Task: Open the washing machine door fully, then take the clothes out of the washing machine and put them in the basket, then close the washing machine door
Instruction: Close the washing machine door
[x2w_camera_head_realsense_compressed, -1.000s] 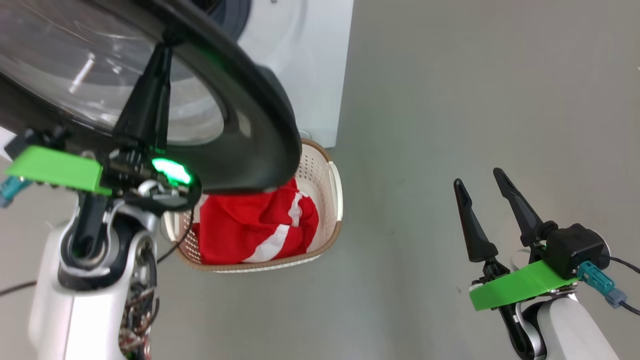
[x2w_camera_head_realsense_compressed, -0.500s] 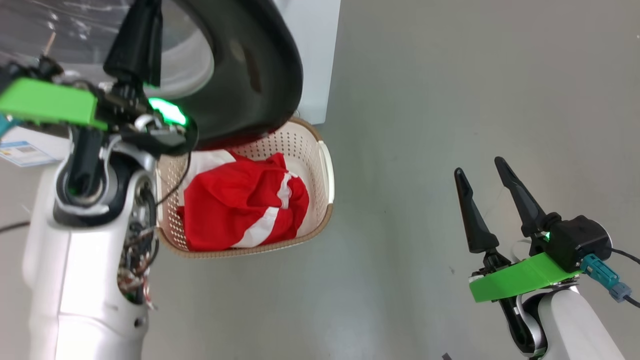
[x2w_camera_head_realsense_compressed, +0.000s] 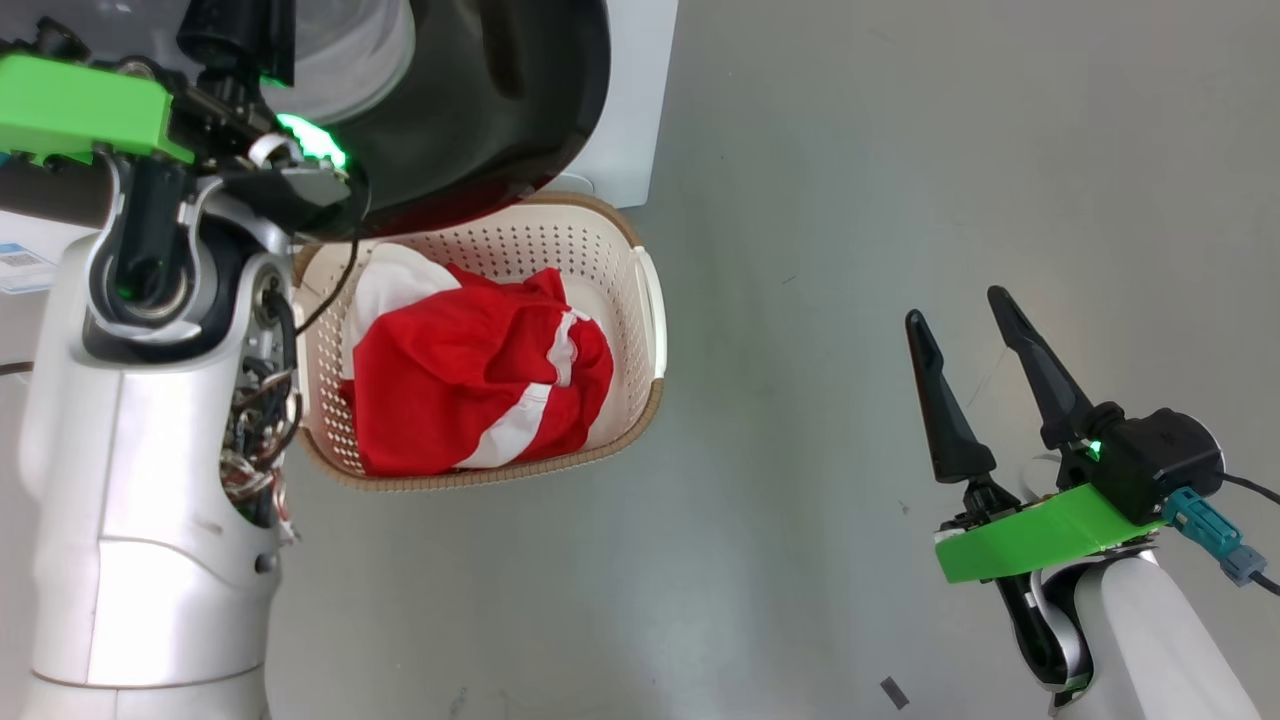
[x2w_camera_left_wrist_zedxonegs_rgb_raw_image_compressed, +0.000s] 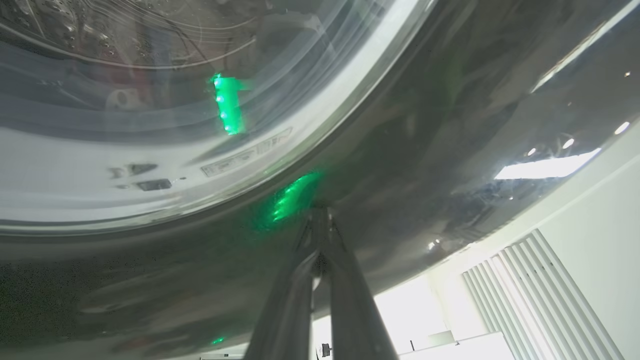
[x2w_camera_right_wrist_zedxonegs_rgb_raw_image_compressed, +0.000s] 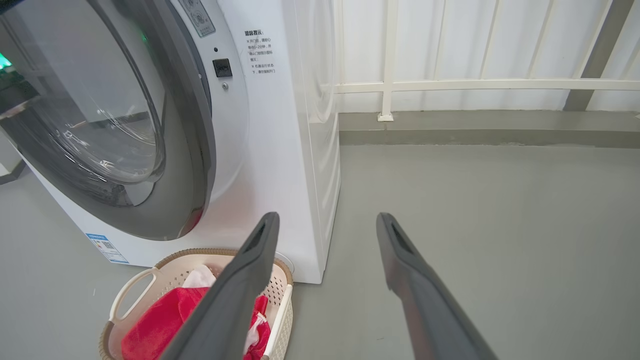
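The washing machine door (x2w_camera_head_realsense_compressed: 520, 110), with its glossy black rim and clear bowl, hangs over the far end of the basket. In the right wrist view the door (x2w_camera_right_wrist_zedxonegs_rgb_raw_image_compressed: 197, 165) stands a narrow gap off the front of the white washing machine (x2w_camera_right_wrist_zedxonegs_rgb_raw_image_compressed: 280, 125). My left gripper (x2w_camera_left_wrist_zedxonegs_rgb_raw_image_compressed: 320, 220) is shut, its tips pressed against the black rim just below the glass. The cream basket (x2w_camera_head_realsense_compressed: 480, 478) sits on the floor before the machine with red, white-striped clothes (x2w_camera_head_realsense_compressed: 460, 380) in it. My right gripper (x2w_camera_head_realsense_compressed: 953, 307) hovers open and empty over bare floor, well right of the basket.
My left arm (x2w_camera_head_realsense_compressed: 150, 400) covers the basket's left side. The washing machine's right corner (x2w_camera_head_realsense_compressed: 630, 100) stands just beyond the basket. A white railing (x2w_camera_right_wrist_zedxonegs_rgb_raw_image_compressed: 450, 85) and low kerb run behind the machine. Grey floor (x2w_camera_head_realsense_compressed: 850, 200) lies to the right.
The door has swung in toward the machine with my shut left gripper against its rim, uncovering more of the basket. The head view has shifted. My right gripper stays open.
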